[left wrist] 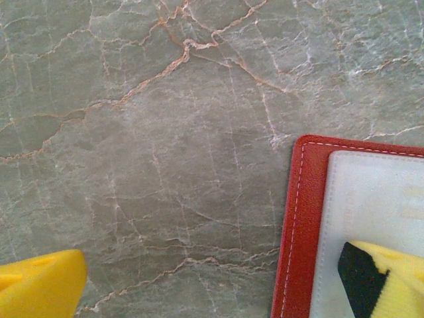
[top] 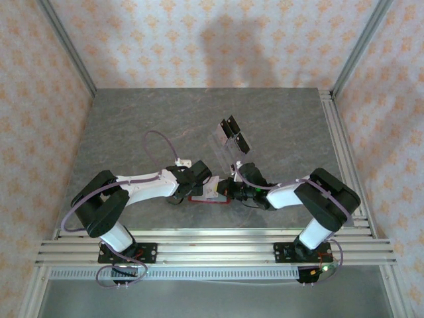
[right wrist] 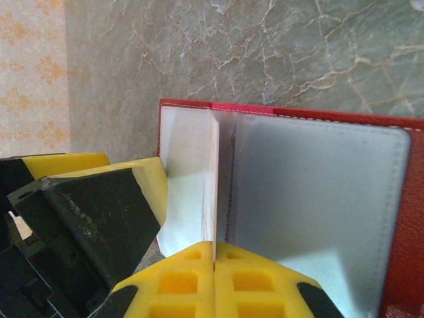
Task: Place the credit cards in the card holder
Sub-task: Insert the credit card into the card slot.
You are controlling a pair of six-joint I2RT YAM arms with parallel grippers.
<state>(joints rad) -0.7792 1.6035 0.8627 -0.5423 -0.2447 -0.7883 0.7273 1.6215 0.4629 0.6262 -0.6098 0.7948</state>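
Observation:
The red card holder (right wrist: 298, 114) lies open on the table, its greyish clear pockets facing up. My right gripper (right wrist: 214, 248) is shut on one pale credit card (right wrist: 212, 179), held on edge over the wallet with its far end at the middle fold. My left gripper (left wrist: 212, 291) is open. Its right finger (left wrist: 387, 278) rests on the wallet's pocket (left wrist: 371, 205), and the left finger (left wrist: 40, 285) is over bare table. That yellow-and-black finger (right wrist: 99, 205) also shows beside the card in the right wrist view. Seen from the top, both grippers (top: 199, 185) (top: 228, 189) meet over the wallet (top: 207, 198).
A clear plastic tray with black tabs (top: 232, 136) stands a little beyond the wallet, toward the table's middle. The grey marble table (top: 132, 126) is walled on three sides, and rails run along its right edge (top: 341, 152) and near edge.

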